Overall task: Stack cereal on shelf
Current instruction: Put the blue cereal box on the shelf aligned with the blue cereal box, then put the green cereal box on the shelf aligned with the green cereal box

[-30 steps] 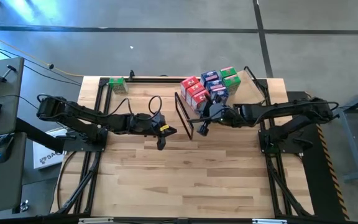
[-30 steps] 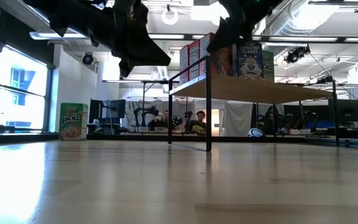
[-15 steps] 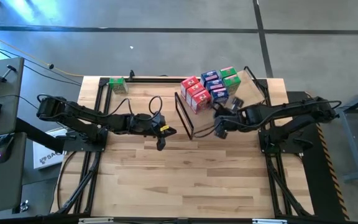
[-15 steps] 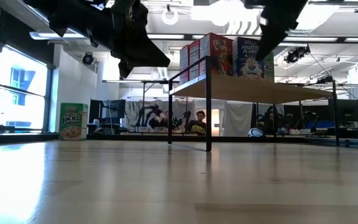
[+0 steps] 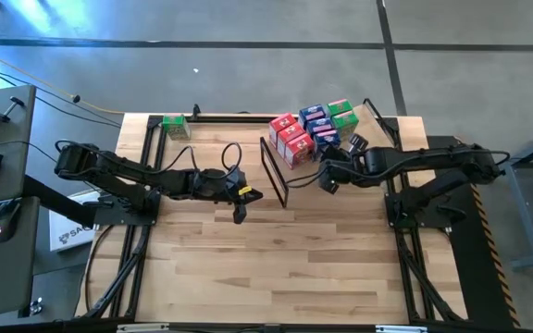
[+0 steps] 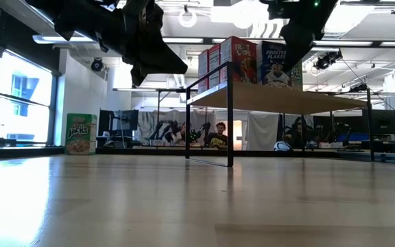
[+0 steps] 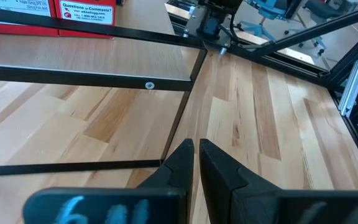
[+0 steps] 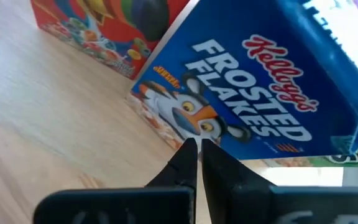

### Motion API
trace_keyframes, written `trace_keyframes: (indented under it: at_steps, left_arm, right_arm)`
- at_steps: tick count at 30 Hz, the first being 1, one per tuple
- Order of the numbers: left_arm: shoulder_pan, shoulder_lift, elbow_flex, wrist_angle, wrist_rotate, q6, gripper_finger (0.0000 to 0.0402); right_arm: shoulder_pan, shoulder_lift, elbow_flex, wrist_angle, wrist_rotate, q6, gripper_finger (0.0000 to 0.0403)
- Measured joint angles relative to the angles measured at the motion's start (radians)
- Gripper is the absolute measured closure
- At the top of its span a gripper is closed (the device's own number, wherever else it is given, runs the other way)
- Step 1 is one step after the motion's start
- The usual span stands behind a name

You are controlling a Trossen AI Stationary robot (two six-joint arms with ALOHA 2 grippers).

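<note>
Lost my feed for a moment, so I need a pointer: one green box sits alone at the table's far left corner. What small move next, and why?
Probably swing the left tool toward the green box and open it on the way. That box stands off the shelf, while the others are grouped on it. The left tool is shut and holds nothing, and it is the nearer one. The right tool, also shut, hovers by the blue box.

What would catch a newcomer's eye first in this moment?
The cluster of red, blue and green cereal boxes on the raised shelf at the table's far side. The right gripper, shut, hovers beside them; one green box sits alone at the far left corner.
</note>
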Motion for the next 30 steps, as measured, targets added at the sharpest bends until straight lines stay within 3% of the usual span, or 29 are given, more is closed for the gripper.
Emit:
trace_keyframes:
  at_steps: [8, 21, 30]
  left_arm:
    - [0.001, 0.0, 0.0, -0.026, 0.055, -0.009, 0.0383]
    - [0.019, -0.033, 0.001, -0.041, 0.008, -0.009, 0.0383]
    - [0.19, -0.218, 0.011, -0.349, 0.053, 0.128, 0.0399]
  right_arm:
    - [-0.032, 0.0, -0.001, 0.016, 0.001, -0.027, 0.0402]
    - [0.001, -0.016, 0.036, -0.008, -0.002, -0.07, 0.0402]
    - [0.158, -0.126, 0.009, -0.006, -0.021, -0.005, 0.0402]
